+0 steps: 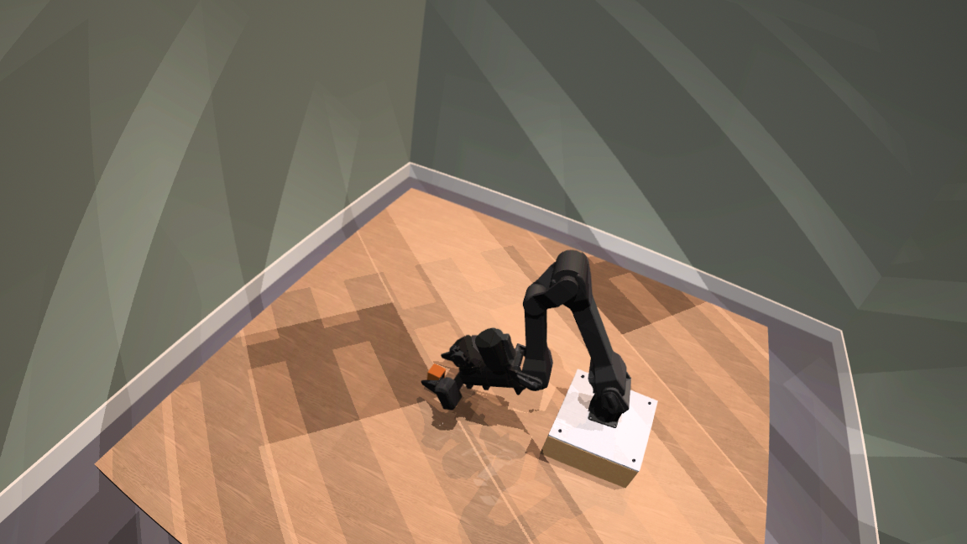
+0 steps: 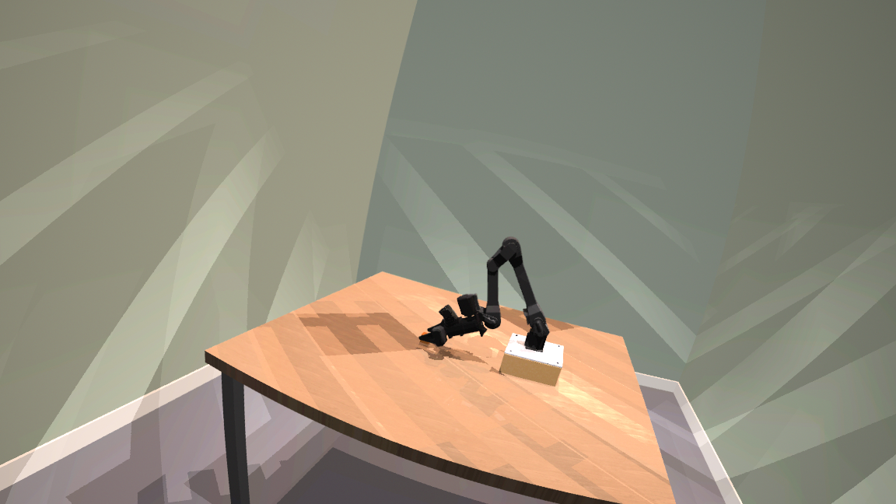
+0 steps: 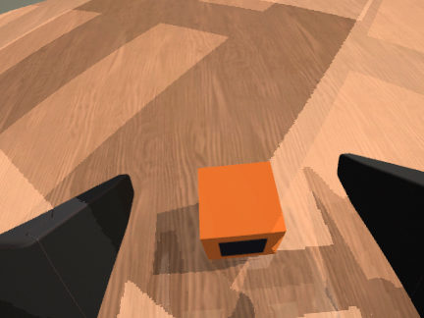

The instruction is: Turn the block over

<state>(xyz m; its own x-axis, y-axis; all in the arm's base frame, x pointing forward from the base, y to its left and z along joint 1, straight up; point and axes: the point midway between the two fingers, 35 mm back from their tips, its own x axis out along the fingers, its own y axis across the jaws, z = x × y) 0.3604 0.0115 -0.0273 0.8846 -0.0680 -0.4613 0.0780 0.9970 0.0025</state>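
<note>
Plainly, the black two-fingered pincer stands wide and holds nothing; between its fingers, touching neither, the orange cube-shaped block rests on the brown wooden bench, its dark-marked side facing the wrist camera.

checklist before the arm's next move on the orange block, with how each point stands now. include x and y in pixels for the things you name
1. Tool (image 1: pixel 432 369) (image 3: pixel 235 174) open, nothing gripped: ok
2. Block (image 1: pixel 436 371) (image 3: pixel 240 203) lying between the spread fingers' lines, touching neither: ok
3. Block resting on the table (image 1: pixel 324 467) (image 2: pixel 376 376) (image 3: pixel 186 123): cannot tell for sure, though it looks set down
4. Marked side facing down: not ok, the dark mark (image 3: pixel 243 247) shows on a side face turned toward the wrist camera
5. Exterior view gives a good look at the block: not ok, the tool mostly hides it
</note>
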